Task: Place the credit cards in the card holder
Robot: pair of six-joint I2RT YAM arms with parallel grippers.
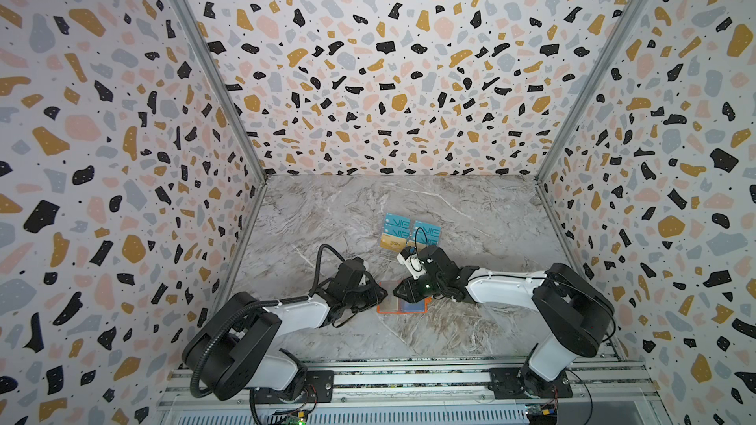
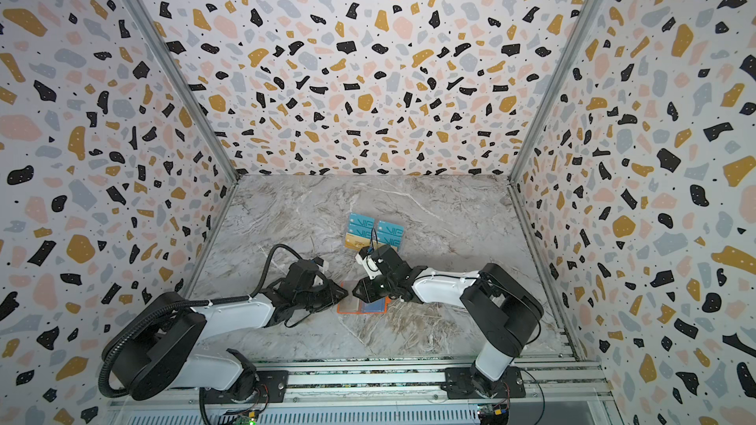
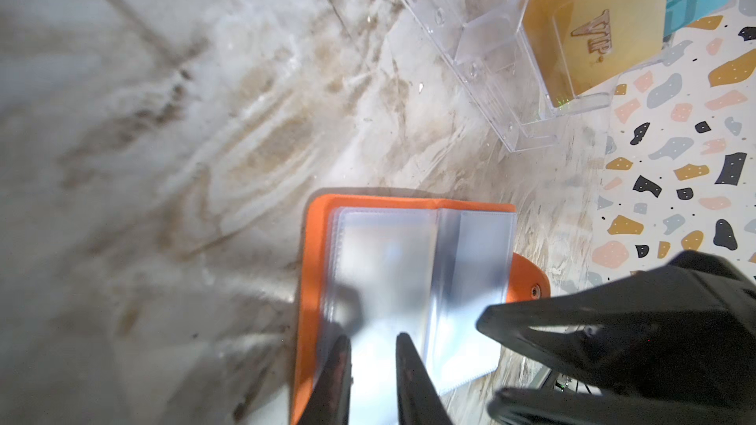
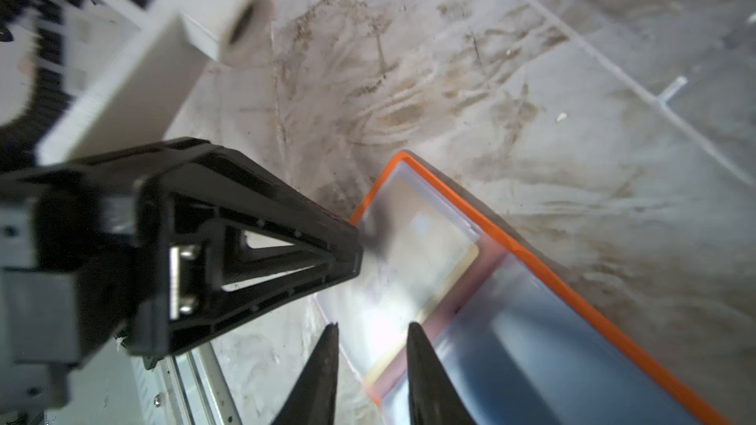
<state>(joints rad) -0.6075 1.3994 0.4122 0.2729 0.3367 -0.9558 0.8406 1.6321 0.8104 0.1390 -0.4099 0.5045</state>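
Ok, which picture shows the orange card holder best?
The left wrist view: the card holder lies open, close up, with clear sleeves and snap tab showing. The right wrist view cuts part of it off. In both top views it is tiny.

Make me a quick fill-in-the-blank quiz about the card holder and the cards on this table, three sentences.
1. The holder has a cover coloured ___.
2. The holder lies ___, so its clear sleeves show.
3. The teal cards bear the letters ___.

Missing words: orange; open; VIP.
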